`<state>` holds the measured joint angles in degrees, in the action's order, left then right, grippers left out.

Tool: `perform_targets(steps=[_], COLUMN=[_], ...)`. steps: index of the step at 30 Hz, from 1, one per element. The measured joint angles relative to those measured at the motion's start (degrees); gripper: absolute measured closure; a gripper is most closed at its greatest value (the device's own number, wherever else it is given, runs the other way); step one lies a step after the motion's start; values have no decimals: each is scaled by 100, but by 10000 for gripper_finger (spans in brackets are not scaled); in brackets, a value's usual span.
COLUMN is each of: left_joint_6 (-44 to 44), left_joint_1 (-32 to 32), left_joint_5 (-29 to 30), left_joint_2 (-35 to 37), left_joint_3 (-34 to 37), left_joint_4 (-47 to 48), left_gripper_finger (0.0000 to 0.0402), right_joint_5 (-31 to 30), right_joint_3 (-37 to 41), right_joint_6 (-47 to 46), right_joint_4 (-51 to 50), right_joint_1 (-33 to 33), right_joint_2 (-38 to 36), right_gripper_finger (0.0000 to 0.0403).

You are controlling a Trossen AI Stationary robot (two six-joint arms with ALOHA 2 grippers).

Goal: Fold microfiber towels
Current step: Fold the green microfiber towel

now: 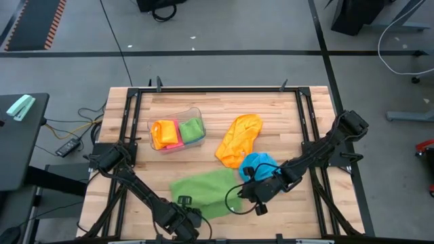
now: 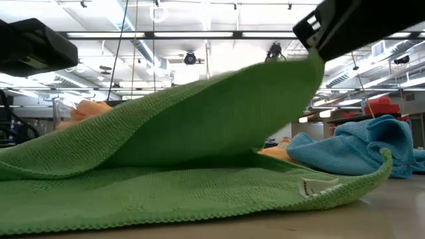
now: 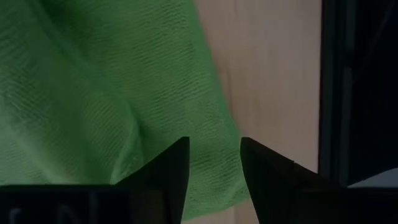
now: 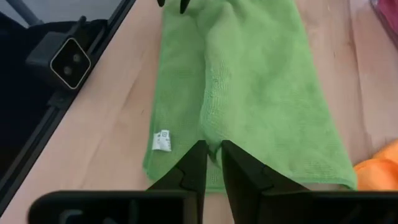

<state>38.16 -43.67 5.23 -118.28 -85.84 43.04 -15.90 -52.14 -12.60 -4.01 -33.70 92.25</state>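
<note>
A green microfiber towel (image 1: 203, 192) lies near the table's front, its lower layer flat on the wood and its upper layer (image 2: 199, 119) raised in a slope. My right gripper (image 4: 213, 149) is shut on that towel at its right end. My left gripper (image 3: 213, 146) stands open just above the towel's near edge (image 3: 217, 186), and the cloth shows below the gap. A sky-blue towel (image 1: 259, 165) and an orange one (image 1: 239, 139) lie crumpled beyond the green one. My right gripper pinches a raised ridge of the green towel's upper layer (image 4: 211, 134) between its two fingers, slanting down from the table's right. That layer rises taut to the fingers (image 2: 332, 30), while the lower layer with its white label (image 2: 312, 188) stays on the table.
A clear plastic tub (image 1: 196, 112) at the back left holds folded orange, pink and green cloths. A black frame (image 1: 305, 115) runs around the table's edges. Bare wood lies right of the green towel.
</note>
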Motion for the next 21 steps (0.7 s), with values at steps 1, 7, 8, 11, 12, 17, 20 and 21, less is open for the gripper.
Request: perform_targets(steps=[1, 7, 8, 11, 12, 17, 20, 21], left_joint_6=[1, 14, 14, 14, 14, 16, -61, -127], left_joint_1=[10, 62, 61, 71, 76, 101, 117, 130], left_joint_5=[2, 7, 7, 7, 7, 93, 125, 151], left_joint_2=[2, 15, 16, 57, 72, 107, 107, 107], left_joint_3=[0, -4, -4, -8, -13, -13, -13, -13], left_joint_4=[28, 45, 52, 84, 72, 127, 189, 200], left_gripper_finger=[252, 266, 268, 269, 268, 267, 266, 267], right_joint_5=[4, 69, 99, 118, 120, 119, 120, 115], right_joint_3=[41, 179, 179, 179, 179, 179, 179, 179], right_joint_6=[-50, -227, -251, -261, -264, -376, -365, -339], right_joint_4=[58, 271, 273, 273, 275, 275, 277, 279], right_joint_1=[3, 2, 3, 3, 3, 21, 19, 19], right_joint_2=[0, 0, 0, 0, 0, 0, 0, 0], right_gripper_finger=[329, 276, 267, 244, 239, 223, 223, 224])
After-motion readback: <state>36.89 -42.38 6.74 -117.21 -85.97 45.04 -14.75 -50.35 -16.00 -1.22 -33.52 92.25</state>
